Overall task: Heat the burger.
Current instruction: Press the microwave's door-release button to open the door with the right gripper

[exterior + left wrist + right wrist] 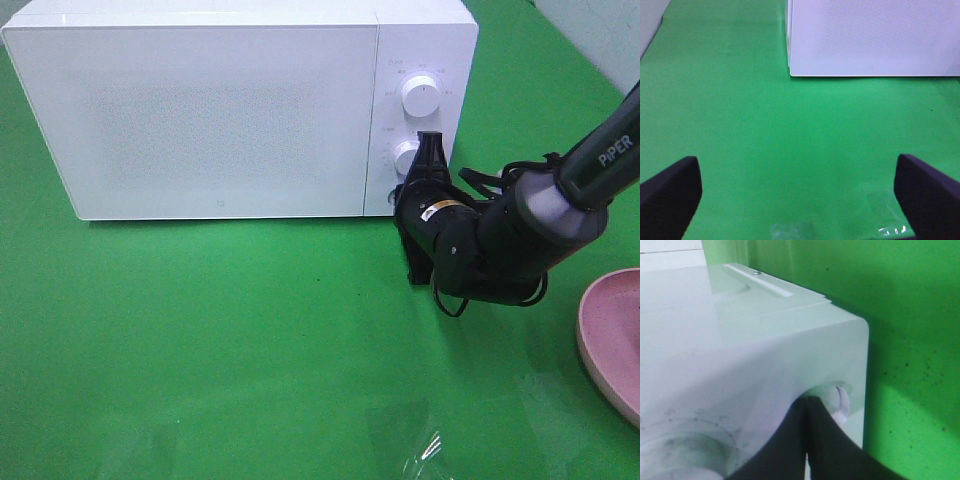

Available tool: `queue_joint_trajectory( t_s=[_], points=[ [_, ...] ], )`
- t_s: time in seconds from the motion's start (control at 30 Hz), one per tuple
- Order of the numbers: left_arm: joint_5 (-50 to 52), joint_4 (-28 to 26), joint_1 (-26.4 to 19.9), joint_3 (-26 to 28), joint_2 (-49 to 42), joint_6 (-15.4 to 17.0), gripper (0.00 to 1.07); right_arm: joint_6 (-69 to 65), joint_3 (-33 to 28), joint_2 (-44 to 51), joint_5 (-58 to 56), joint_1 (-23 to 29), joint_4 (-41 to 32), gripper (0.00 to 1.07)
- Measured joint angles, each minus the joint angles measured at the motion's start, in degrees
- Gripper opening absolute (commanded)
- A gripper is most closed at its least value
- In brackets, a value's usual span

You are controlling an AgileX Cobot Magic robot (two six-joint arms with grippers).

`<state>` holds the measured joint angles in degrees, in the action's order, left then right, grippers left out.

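Note:
The burger is out of view in all three frames. The white microwave [220, 110] stands at the back of the green cloth with its door closed. My right gripper [432, 148] is shut, and its black fingertips rest against the door button below the lower knob [405, 158] on the control panel. In the right wrist view the shut right gripper [807, 407] touches that small button [841, 401], with nothing else between the fingers. My left gripper [800, 200] stands wide open above the cloth in front of the microwave [870, 40], holding nothing.
A round pink plate [612, 335] lies at the right edge, beside the right arm. The upper knob [419, 97] sits above the gripper. A piece of clear plastic [425, 450] lies on the cloth at the front.

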<state>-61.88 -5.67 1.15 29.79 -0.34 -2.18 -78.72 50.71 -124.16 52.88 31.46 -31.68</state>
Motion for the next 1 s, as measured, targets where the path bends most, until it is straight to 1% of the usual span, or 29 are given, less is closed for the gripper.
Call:
queue_joint_trajectory(
  t_s=[0.3,0.5,1.0],
  points=[
    [0.0,0.0,0.0,0.0,0.0,0.0,0.96,2.7,0.7,-1.0,1.4,0.3,-0.7,0.0],
    [0.0,0.0,0.0,0.0,0.0,0.0,0.96,3.7,3.2,-2.7,-0.4,0.0,-1.0,0.0],
    [0.0,0.0,0.0,0.0,0.0,0.0,0.96,3.8,3.3,-2.8,-1.2,0.0,-0.9,0.0]
  ],
)
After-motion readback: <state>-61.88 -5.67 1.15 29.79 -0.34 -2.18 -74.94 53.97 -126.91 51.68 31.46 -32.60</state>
